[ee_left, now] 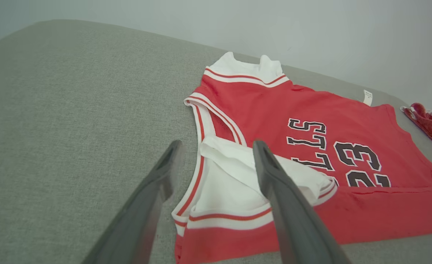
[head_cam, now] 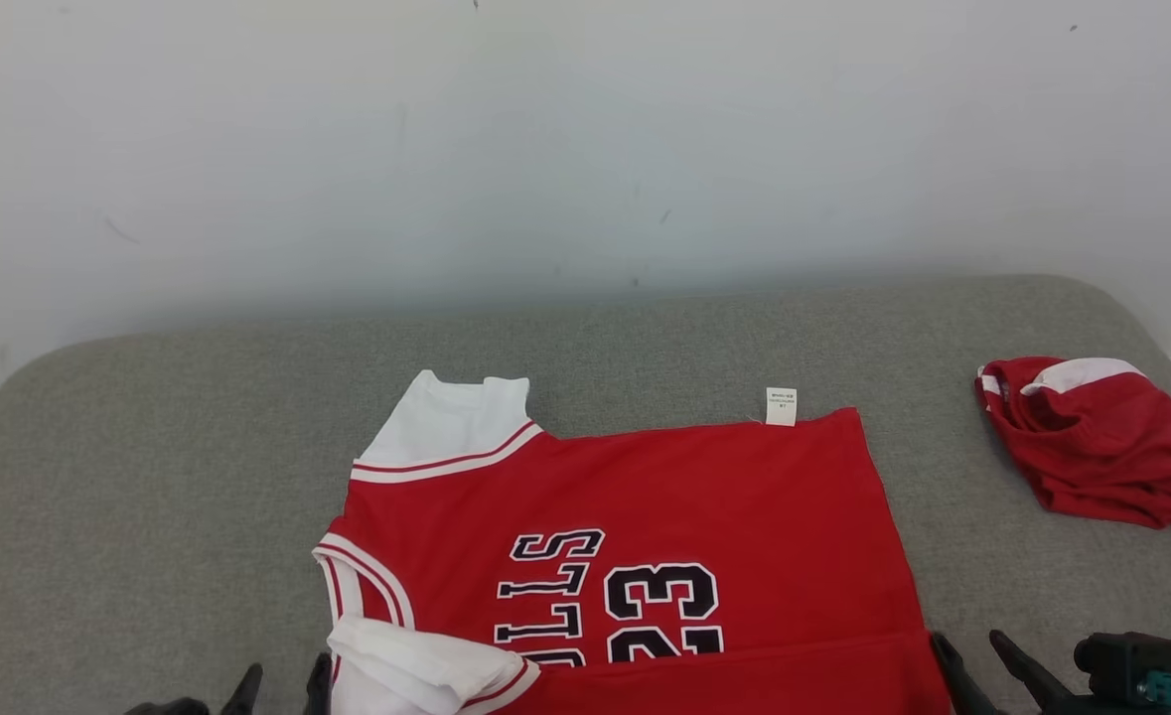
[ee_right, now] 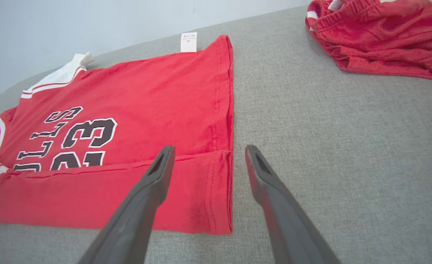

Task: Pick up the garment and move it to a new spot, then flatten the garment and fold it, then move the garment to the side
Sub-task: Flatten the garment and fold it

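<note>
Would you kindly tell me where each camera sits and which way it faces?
Head view: on the head, looking forward and down at the red jersey on the grey surface; left fingers lower left, right fingers lower right.
Left wrist view: on the left wrist, along its open fingers toward the jersey's white sleeve.
Right wrist view: on the right wrist, along its open fingers toward the jersey's hem corner.
Shared: all show the white label and the bundled red garment.

Matt knit jersey (head_cam: 704, 497), coarse-woven grey cushion (head_cam: 148, 477)

red, white-trimmed garment (head_cam: 645, 497)
</note>
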`<state>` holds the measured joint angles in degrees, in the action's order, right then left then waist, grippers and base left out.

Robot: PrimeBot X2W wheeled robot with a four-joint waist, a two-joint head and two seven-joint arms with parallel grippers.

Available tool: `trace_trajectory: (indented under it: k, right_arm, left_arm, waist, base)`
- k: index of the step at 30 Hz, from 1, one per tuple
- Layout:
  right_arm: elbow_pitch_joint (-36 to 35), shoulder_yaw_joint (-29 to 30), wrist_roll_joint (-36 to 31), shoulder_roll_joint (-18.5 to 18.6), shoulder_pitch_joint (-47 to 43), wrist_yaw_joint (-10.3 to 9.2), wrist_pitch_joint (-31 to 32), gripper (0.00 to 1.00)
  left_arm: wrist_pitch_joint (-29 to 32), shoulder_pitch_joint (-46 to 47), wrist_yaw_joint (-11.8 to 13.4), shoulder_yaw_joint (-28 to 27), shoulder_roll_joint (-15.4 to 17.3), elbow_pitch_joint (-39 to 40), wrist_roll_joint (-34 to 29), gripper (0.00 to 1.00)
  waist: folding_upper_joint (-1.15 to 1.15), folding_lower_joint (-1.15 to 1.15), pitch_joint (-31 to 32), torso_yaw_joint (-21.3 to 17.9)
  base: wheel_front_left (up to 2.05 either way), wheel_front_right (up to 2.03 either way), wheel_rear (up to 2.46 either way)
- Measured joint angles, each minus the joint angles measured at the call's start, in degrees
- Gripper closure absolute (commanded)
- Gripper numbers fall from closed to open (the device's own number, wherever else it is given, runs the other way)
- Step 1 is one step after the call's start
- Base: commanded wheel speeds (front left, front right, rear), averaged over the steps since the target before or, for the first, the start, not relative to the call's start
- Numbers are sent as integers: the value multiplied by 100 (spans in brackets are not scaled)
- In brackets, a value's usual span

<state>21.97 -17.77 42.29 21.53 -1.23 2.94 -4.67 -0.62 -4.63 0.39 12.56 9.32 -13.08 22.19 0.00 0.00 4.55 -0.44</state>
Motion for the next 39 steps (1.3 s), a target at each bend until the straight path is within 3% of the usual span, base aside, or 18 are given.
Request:
trace_trajectory:
  k: [11,24,39]
  right_arm:
    - [-578,159,-234,4,54,-355,-401,0]
    - [-768,152,-377,2,321,-603,-387,0]
    - [-338,-111,-548,-54,1738,-646,242,0]
  left_arm:
    - [-345,19,322,-97,-14,460,-272,0]
    - [-286,454,357,-118,40,461,-328,0]
    - [563,2552,-331,168,286,-522,-349,0]
  waist:
    - [0,0,-30,9]
    - [0,0,-132,17]
    - [0,1,-632,-131]
  base:
    - [0,0,0]
    - [0,0,0]
    - [0,0,0]
